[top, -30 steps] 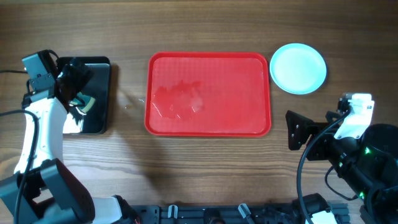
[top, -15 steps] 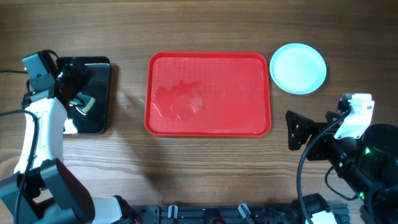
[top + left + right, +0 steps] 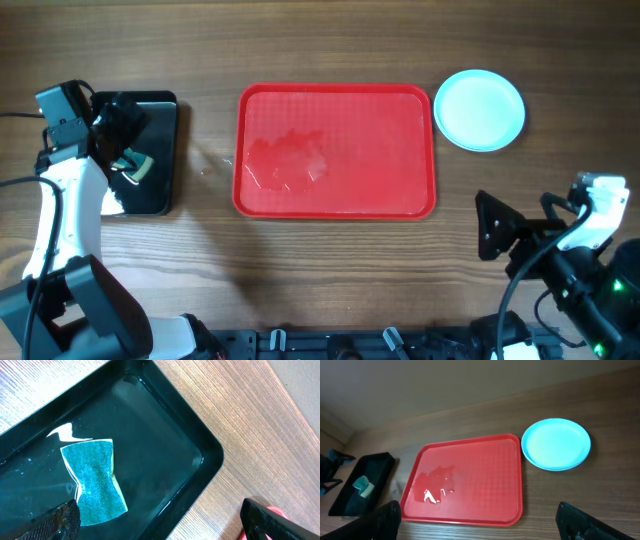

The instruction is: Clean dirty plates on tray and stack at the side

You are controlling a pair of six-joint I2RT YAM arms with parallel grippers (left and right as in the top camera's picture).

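Note:
The red tray (image 3: pixel 400 110) lies mid-table with a wet smear and nothing on it; it also shows in the right wrist view (image 3: pixel 490 480). A stack of pale turquoise plates (image 3: pixel 480 109) sits to its right, also in the right wrist view (image 3: pixel 556 442); no white plate shows. My left gripper (image 3: pixel 125 140) is open over the black tray (image 3: pixel 160 110), above a teal sponge (image 3: pixel 95 482). My right gripper (image 3: pixel 490 228) is open and empty, high at the right, apart from the tray and plates.
The black tray (image 3: pixel 200 447) holds shallow water and the sponge (image 3: pixel 135 167). It stands left of the red tray with bare wooden table (image 3: pixel 320 270) between them. A few water drops lie on the wood near the red tray's left edge.
My right arm has drawn back toward the lower right, away from the tray. The left arm, sponge, plates and tray have not moved.

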